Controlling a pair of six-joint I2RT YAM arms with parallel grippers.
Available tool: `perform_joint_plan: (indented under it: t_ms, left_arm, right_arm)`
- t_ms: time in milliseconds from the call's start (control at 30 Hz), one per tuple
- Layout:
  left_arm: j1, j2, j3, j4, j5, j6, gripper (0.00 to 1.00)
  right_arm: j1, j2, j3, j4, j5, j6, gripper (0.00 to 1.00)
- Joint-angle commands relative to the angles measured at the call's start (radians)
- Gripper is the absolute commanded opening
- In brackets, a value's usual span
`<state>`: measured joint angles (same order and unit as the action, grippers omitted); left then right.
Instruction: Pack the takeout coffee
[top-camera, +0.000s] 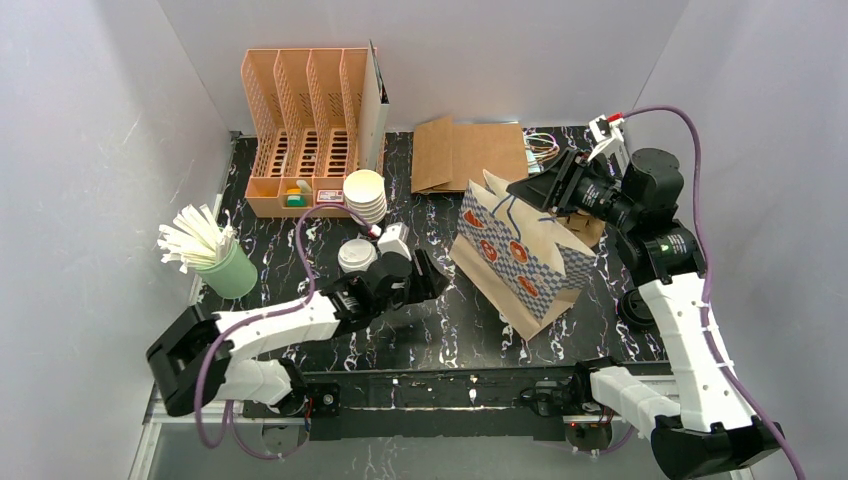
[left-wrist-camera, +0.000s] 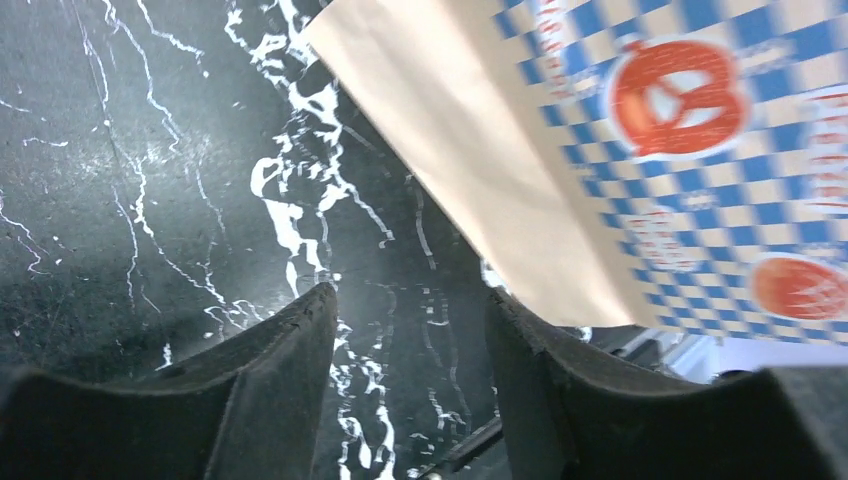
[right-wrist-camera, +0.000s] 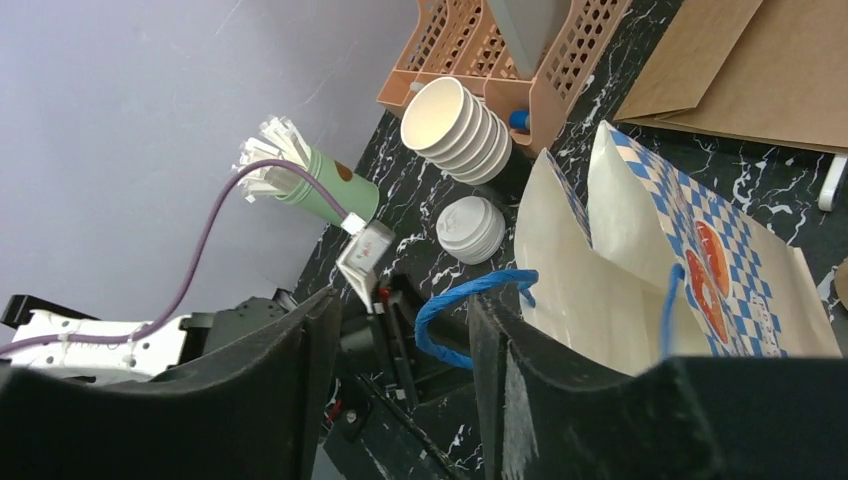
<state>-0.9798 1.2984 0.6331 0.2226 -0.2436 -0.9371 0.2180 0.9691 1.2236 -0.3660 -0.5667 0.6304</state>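
though probably light, judge the stack of loose white lids thin, crushable, topple-prone; best held gently round the sides; stands midway between near and far desk (top-camera: 450, 325) edges, left of middle; left gripper (left-wrist-camera: 410, 295) spread and empty beside the printed bag (top-camera: 520, 255); right gripper (right-wrist-camera: 405, 300) spread at its blue handle (right-wrist-camera: 480, 283); pulp tray not made out.

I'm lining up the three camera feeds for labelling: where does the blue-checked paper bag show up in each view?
Top external: the bag sits right of centre, with its checked side showing.
Left wrist: the bag fills the upper right corner.
Right wrist: the bag fills the right half, with its open mouth and blue handles toward the camera.
Shared landmark: the black marbled table.
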Motion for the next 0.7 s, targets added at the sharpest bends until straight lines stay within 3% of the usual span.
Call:
perform_joint_plan:
  t_ms: [0, 67, 167, 300, 500, 667]
  left_arm:
    - [0.004, -0.111, 0.049, -0.125, -0.037, 0.041, 0.58]
    - [0.004, -0.140, 0.072, -0.187, -0.060, 0.045, 0.69]
    - [0.004, -0.191, 0.105, -0.306, -0.133, 0.023, 0.97]
    - [0.006, -0.282, 0.117, -0.389, -0.210, -0.051, 0.98]
    - [0.013, -0.435, 0.044, -0.306, -0.249, -0.034, 0.98]
    - [0.013, -0.376, 0.151, -0.337, -0.152, 0.028, 0.98]
  right_arm:
    - [0.000, -0.007, 0.072, -0.004, -0.005, -0.054, 0.62]
    - [0.000, -0.007, 0.105, -0.032, 0.019, -0.084, 0.66]
    - [-0.001, 0.003, 0.154, -0.088, 0.042, -0.127, 0.71]
    - [0.000, 0.018, 0.222, -0.176, 0.105, -0.199, 0.78]
    - [0.001, 0.018, 0.275, -0.287, 0.258, -0.287, 0.85]
    - [0.000, 0.042, 0.293, -0.390, 0.409, -0.339, 0.96]
